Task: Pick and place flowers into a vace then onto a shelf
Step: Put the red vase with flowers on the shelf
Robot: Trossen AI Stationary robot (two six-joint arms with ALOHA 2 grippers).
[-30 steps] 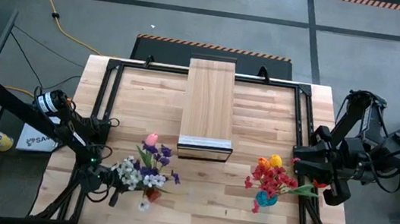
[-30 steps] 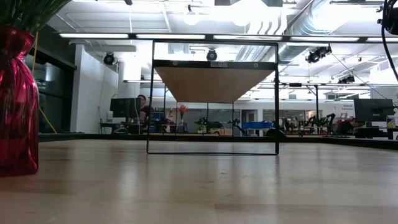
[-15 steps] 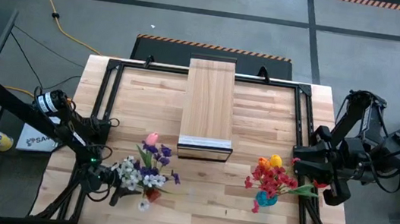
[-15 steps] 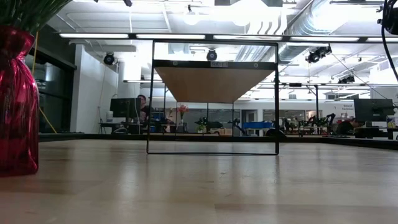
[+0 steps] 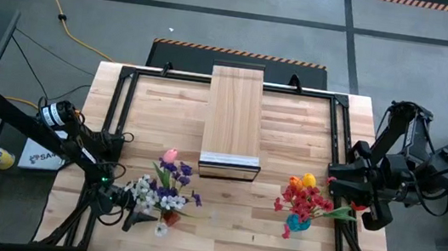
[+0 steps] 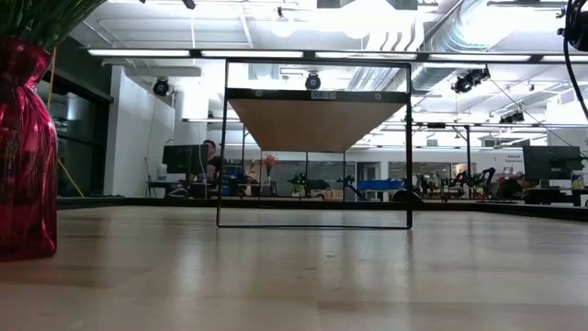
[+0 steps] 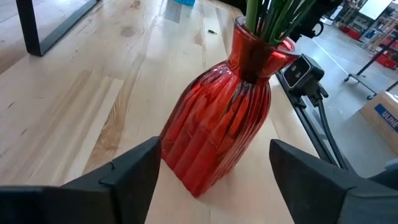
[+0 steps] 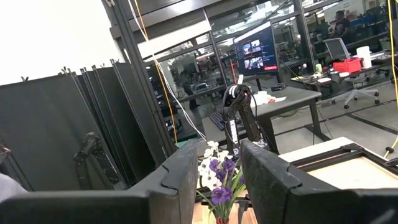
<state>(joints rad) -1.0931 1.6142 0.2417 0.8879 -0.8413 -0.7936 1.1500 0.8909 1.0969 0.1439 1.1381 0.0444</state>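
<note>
A red ribbed vase (image 7: 217, 130) stands upright on its base on the wooden table, with green stems in its neck. From above, purple and white sprays and a pink tulip (image 5: 166, 189) fan out over it. My left gripper (image 7: 216, 149) is open, in front of the vase and touching nothing. The low view shows the red vase (image 6: 23, 147) at its left edge. A second bunch of red and orange flowers (image 5: 305, 195) stands in a blue vase (image 5: 298, 223). My right gripper (image 5: 335, 184) waits raised beside it, open by a narrow gap. The shelf (image 5: 234, 114) lies at the table's far middle.
The shelf (image 6: 317, 119) is raised on a thin black frame (image 6: 219, 147). Black rails (image 5: 119, 104) run along the table's left and right sides. A small camera on a stand (image 7: 301, 71) sits by the table's edge just beyond the red vase.
My left gripper has opened in front of the red vase, rolling a little at the wrist. The vase stays upright where it stood.
</note>
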